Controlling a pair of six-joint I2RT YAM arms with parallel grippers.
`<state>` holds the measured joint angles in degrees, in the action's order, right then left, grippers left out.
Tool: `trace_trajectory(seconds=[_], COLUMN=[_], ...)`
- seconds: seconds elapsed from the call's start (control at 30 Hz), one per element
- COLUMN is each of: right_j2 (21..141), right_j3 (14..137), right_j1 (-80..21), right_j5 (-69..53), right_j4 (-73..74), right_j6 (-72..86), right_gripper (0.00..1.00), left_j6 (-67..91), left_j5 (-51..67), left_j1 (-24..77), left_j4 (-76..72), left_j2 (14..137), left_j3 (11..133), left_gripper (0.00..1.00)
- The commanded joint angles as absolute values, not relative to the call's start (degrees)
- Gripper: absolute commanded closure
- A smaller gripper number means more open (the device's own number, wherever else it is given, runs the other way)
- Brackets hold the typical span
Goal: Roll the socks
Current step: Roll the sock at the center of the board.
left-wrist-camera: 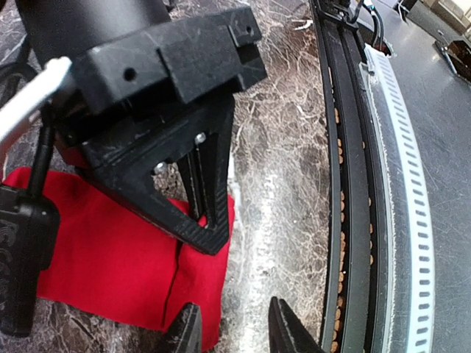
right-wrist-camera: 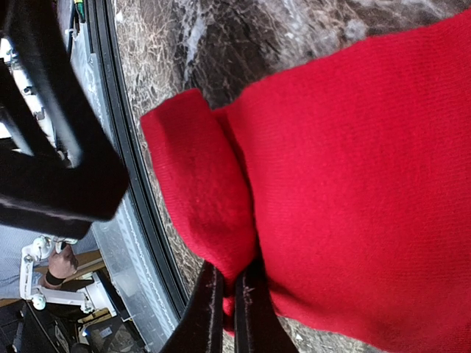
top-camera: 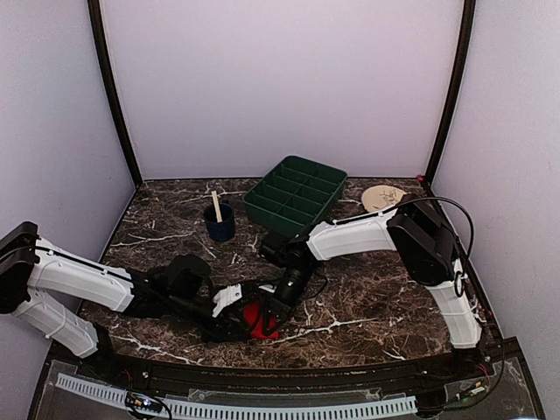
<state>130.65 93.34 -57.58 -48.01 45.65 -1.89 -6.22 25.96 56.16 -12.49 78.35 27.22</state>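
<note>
my right fingers pinch the red sock; my left fingers stand apart, so its fold could spring open.

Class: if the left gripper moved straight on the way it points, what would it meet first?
Probably the red sock, just ahead of the left gripper; the right gripper, shut on it, stands behind. Depth is unclear.
</note>
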Motion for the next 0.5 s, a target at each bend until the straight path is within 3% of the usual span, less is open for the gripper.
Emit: trace_trajectory(seconds=[0.0,0.47], right_j2=[131.8,131.8], right_j3=[93.8,93.3], right_j1=[-57.2,-57.2], right_j5=[-47.0,-47.9], right_j4=[47.5,47.6], right_j6=[-3.0,-3.8], right_gripper=[1.0,1.0], left_j6=[-9.5,-13.4], left_j5=[26.5,20.3], left_j1=[56.9,58.3], left_j4=[-9.5,-6.9], left_j2=[80.3,84.6], left_j3=[29.7,32.9], left_gripper=[0.66,0.64])
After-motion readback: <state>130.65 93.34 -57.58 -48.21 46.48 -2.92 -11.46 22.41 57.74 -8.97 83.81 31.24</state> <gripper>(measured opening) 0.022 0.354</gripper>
